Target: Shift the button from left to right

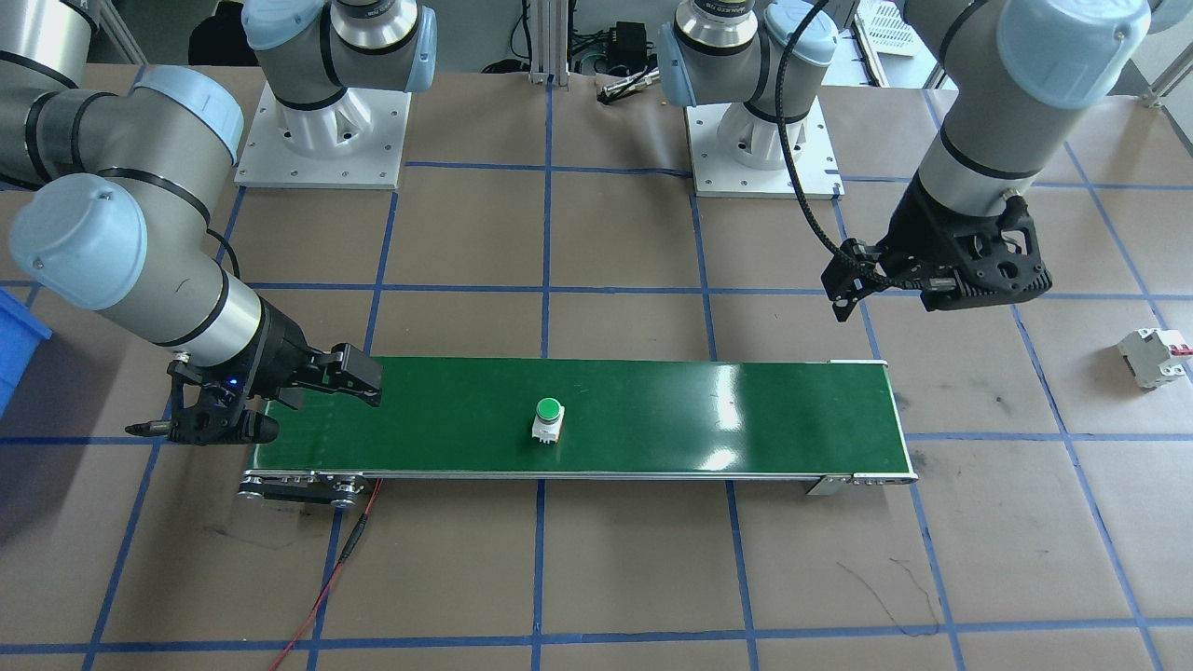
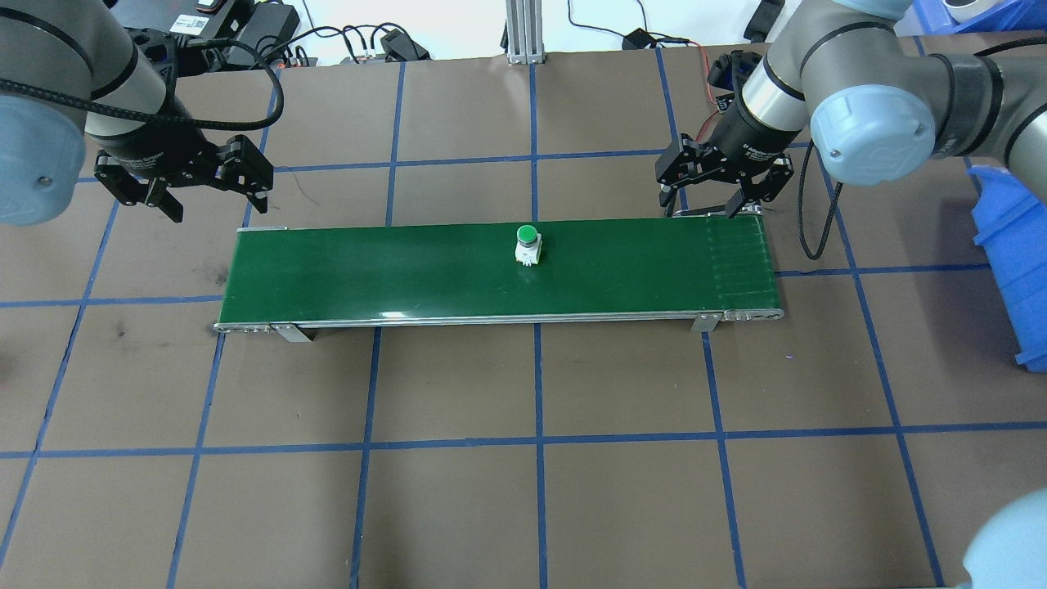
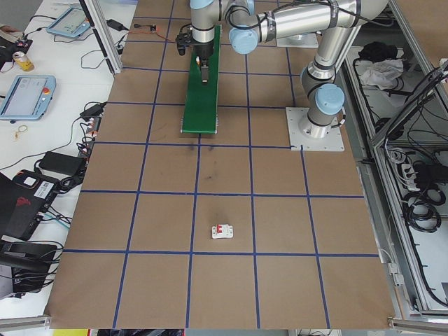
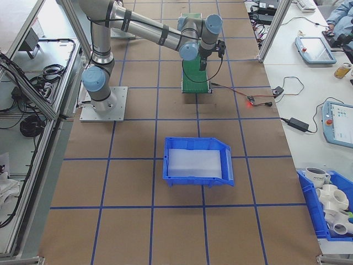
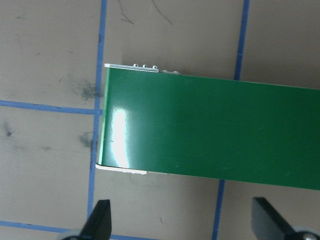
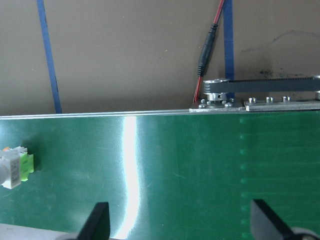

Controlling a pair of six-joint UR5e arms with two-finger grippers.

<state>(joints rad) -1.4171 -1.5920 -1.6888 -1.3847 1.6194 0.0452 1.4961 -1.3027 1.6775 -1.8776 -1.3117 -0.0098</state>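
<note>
The button (image 1: 548, 419) has a glossy green cap on a white body. It stands upright near the middle of the green conveyor belt (image 1: 708, 419), and the overhead view shows the button (image 2: 528, 244) close to the belt's far edge (image 2: 393, 274). My left gripper (image 2: 217, 204) hangs open and empty just beyond the belt's left end, and its wrist view shows that belt end (image 5: 200, 130) between spread fingertips (image 5: 100, 222). My right gripper (image 2: 705, 209) is open and empty over the far edge of the belt's right end. At the left edge of its wrist view is the button's body (image 6: 14, 167).
A white circuit breaker with a red lever (image 1: 1156, 356) lies on the brown table off the belt's left end. A blue bin (image 2: 1010, 245) sits at the robot's right. A red and black cable (image 1: 326, 578) runs from the belt's motor end.
</note>
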